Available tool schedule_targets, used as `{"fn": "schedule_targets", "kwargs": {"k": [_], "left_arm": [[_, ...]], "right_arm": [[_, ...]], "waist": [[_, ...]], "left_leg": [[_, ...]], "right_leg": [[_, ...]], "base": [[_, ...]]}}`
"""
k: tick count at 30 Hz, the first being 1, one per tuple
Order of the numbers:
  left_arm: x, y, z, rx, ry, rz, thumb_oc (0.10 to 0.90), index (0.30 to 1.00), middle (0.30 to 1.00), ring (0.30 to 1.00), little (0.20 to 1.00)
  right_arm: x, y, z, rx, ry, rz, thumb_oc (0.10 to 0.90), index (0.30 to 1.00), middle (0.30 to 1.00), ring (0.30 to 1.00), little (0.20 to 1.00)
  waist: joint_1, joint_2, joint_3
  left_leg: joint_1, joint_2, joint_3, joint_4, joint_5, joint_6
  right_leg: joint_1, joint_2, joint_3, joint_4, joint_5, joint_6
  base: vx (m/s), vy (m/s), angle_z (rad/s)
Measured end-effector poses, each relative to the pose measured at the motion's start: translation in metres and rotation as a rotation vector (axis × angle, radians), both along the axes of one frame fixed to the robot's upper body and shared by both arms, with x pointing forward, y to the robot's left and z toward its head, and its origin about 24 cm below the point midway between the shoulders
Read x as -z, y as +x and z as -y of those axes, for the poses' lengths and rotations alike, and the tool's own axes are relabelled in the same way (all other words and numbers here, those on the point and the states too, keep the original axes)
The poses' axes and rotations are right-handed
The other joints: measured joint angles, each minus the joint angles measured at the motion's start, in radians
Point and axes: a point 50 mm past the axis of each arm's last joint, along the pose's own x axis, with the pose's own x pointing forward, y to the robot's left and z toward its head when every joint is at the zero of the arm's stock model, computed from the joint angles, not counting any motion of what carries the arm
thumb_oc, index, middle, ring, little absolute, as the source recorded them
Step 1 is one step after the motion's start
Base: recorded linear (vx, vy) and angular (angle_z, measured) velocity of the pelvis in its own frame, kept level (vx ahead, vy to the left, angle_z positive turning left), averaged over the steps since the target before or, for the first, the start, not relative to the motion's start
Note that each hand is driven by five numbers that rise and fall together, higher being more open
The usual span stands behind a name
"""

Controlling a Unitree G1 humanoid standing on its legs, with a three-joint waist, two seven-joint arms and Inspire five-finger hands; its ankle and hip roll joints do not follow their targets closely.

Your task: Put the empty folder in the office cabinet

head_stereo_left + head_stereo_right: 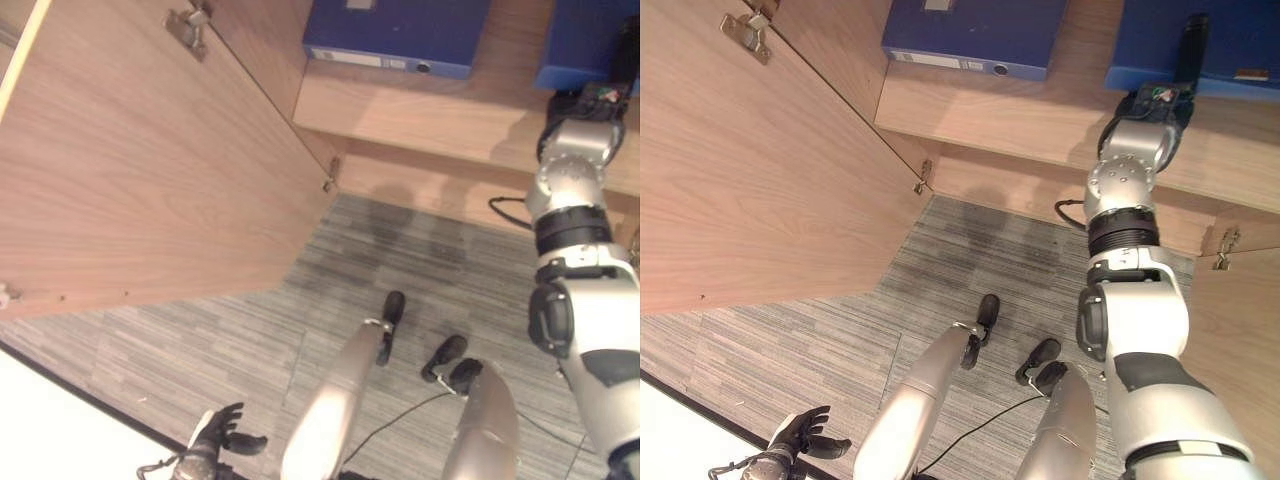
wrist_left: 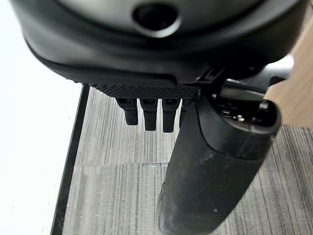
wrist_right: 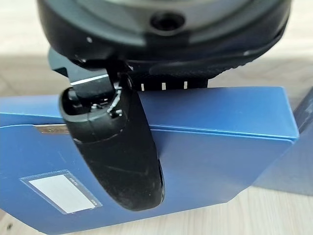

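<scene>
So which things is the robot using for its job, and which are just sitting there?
For the job:
- blue folder, on the cabinet shelf, right hand clamped on it
- open cabinet door

Just there:
- second blue folder, lying on the same shelf
- left hand, hanging low over the grey carpet, holding nothing

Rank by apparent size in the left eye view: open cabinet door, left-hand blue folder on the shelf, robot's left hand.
1. Cabinet door, largest by far.
2. Blue folder, partly cropped.
3. Left hand, smallest.
</scene>
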Motion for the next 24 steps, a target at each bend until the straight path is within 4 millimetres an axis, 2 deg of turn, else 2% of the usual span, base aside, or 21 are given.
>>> {"fn": "schedule_targets", "kwargs": {"k": [7,8,11,15,18,24], "left_arm": [[-0.013,0.004,0.003,0.050,-0.028,0.062,0.800,0.900,0.900,0.900,0.900],[-0.020,0.008,0.005,0.078,-0.040,0.094,0.800,0.900,0.900,0.900,0.900],[-0.030,0.014,0.008,0.114,-0.049,0.134,0.800,0.900,0.900,0.900,0.900],[-0.041,0.023,0.012,0.152,-0.062,0.182,0.800,0.900,0.900,0.900,0.900],[-0.043,0.025,0.014,0.148,-0.089,0.188,0.800,0.900,0.900,0.900,0.900],[-0.040,0.020,0.012,0.174,-0.092,0.139,0.800,0.900,0.900,0.900,0.900]], "right_arm": [[-0.011,-0.001,0.012,0.012,-0.088,-0.034,0.400,0.300,0.300,0.300,0.300],[-0.011,-0.001,0.012,0.011,-0.088,-0.032,0.800,0.900,0.900,0.900,0.900],[-0.010,0.000,0.010,0.004,-0.081,-0.033,0.800,0.900,0.900,0.900,0.900],[-0.003,0.005,-0.005,-0.032,-0.041,-0.033,0.800,0.900,0.900,0.900,0.900],[0.001,0.009,-0.013,-0.066,-0.029,-0.045,0.800,0.900,0.900,0.900,0.900],[0.018,0.017,-0.016,-0.129,-0.098,-0.113,0.800,0.900,0.900,0.900,0.900]], "waist": [[-0.004,-0.008,-0.006],[-0.005,-0.008,-0.006],[-0.005,-0.008,-0.006],[-0.009,-0.008,-0.006],[-0.008,-0.008,-0.006],[-0.006,-0.008,-0.006]], "left_leg": [[0.000,-0.005,-0.006,-0.021,0.007,0.002],[0.000,-0.006,-0.007,-0.031,0.014,0.002],[-0.001,-0.007,-0.008,-0.037,0.018,0.003],[0.000,-0.008,-0.008,-0.047,0.021,-0.001],[0.000,-0.008,-0.008,-0.048,0.022,0.000],[0.017,-0.010,-0.008,-0.070,0.035,0.003]], "right_leg": [[-0.002,-0.002,-0.008,-0.009,0.000,0.000],[-0.003,-0.003,-0.010,-0.015,0.001,0.000],[-0.005,-0.003,-0.011,-0.018,0.004,0.001],[-0.007,-0.004,-0.012,-0.024,0.008,0.001],[-0.007,-0.004,-0.012,-0.025,0.008,0.001],[0.006,-0.004,-0.014,-0.040,0.016,0.004]], "base": [[0.00,-0.021,0.03],[0.00,-0.013,0.04],[0.00,-0.004,0.01],[0.00,0.000,0.00],[0.00,0.000,0.00],[0.00,0.000,0.00]]}}
